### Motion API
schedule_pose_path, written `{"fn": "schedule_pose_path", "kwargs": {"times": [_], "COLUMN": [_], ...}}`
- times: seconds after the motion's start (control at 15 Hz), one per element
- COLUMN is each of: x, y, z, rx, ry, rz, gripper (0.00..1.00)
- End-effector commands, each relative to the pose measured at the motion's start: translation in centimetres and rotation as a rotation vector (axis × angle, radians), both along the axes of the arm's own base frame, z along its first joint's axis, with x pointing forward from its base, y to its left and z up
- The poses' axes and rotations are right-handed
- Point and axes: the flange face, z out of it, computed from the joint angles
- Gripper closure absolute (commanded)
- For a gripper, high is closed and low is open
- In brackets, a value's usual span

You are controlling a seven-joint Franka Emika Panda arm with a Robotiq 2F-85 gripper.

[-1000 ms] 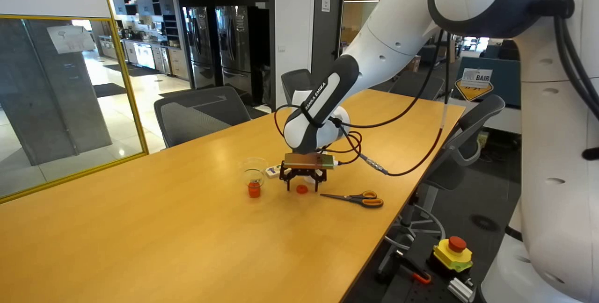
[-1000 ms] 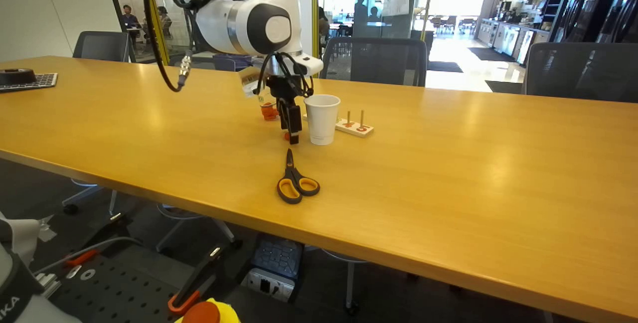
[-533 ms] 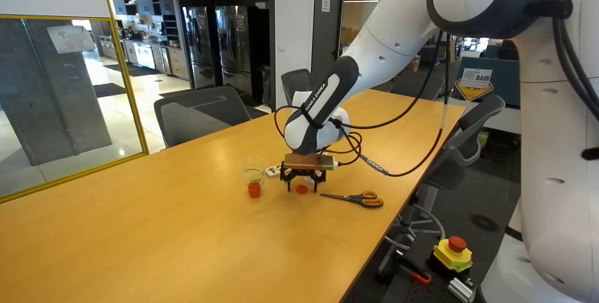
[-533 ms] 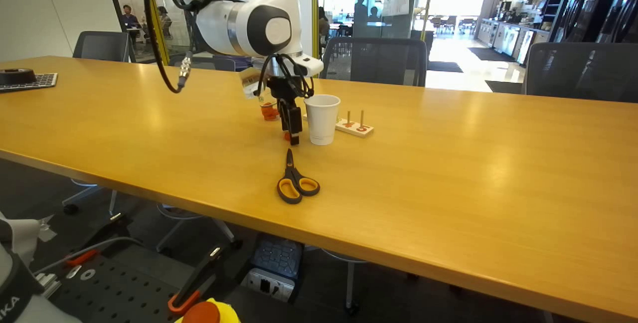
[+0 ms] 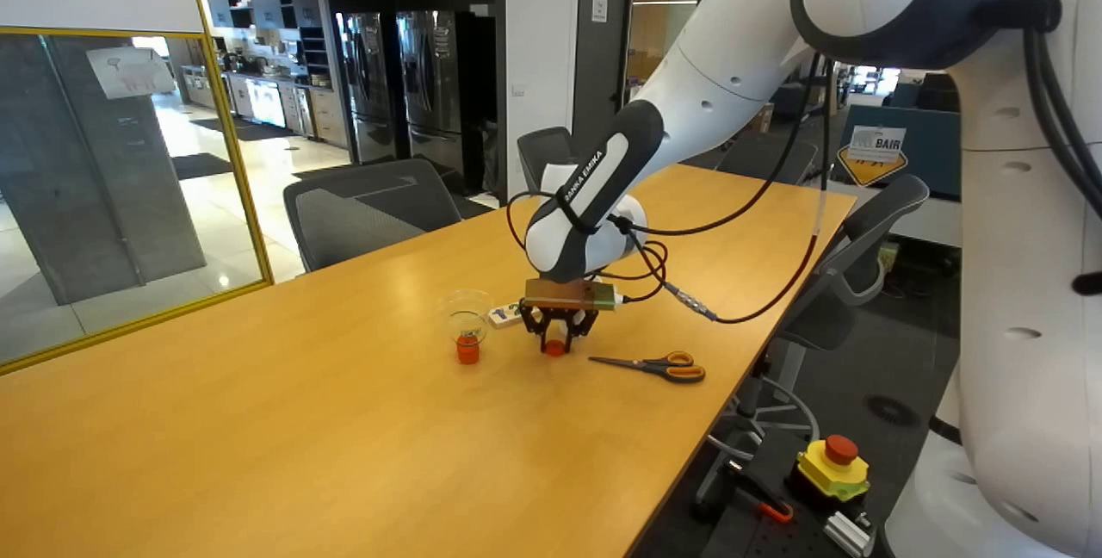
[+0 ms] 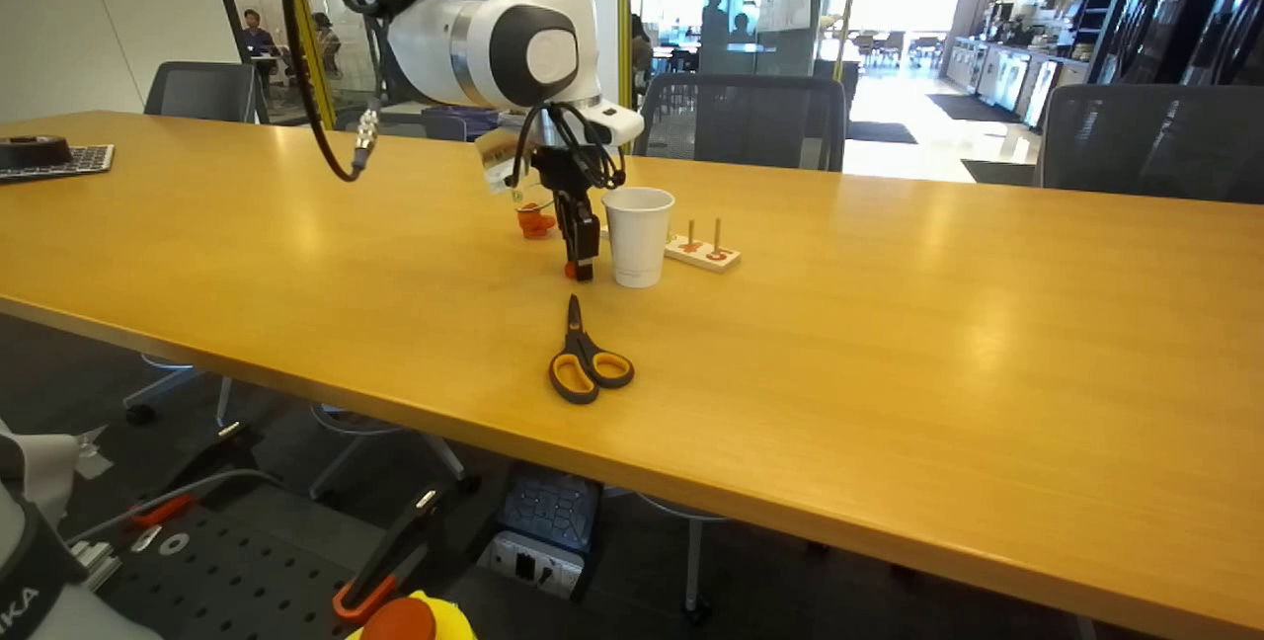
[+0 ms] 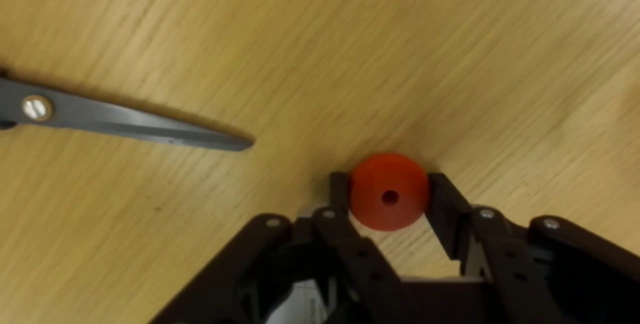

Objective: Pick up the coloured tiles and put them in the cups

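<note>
Red tile (image 7: 389, 182) lies between the tips of the claw (image 7: 389, 193), which grips it from both sides.

Now pinches the red tile (image 7: 390, 214) in the gripper (image 7: 387, 190), touching both sides, instead of straddling it wide as half a second ago. Holds arm (image 6: 533, 57) at about the same height.

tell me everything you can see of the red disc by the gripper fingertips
The red disc is round and one plain colour, with a small dark hole near its middle; wood or plastic, I cannot tell. That face is turned towards the wrist camera. The gripper pinches it, fingers touching opposite sides. It is at or just above the table, near the tip of the scissors; whether it touches the table is unclear.
</note>
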Motion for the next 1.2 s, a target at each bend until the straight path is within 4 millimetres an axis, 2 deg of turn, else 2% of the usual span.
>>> {"fn": "schedule_pose_path", "kwargs": {"times": [0.0, 0.33, 0.87, 1.13], "x": [-0.1, 0.3, 2.3, 2.9], "y": [0.4, 1.4, 6.3, 7.3], "z": [0.2, 1.1, 8.2, 10.6], "rx": [-0.016, -0.016, -0.063, -0.121], "ry": [-0.03, -0.031, -0.181, -0.23], "rz": [0.022, 0.06, 0.153, 0.192], "gripper": [0.76, 0.75, 0.75, 0.75]}}
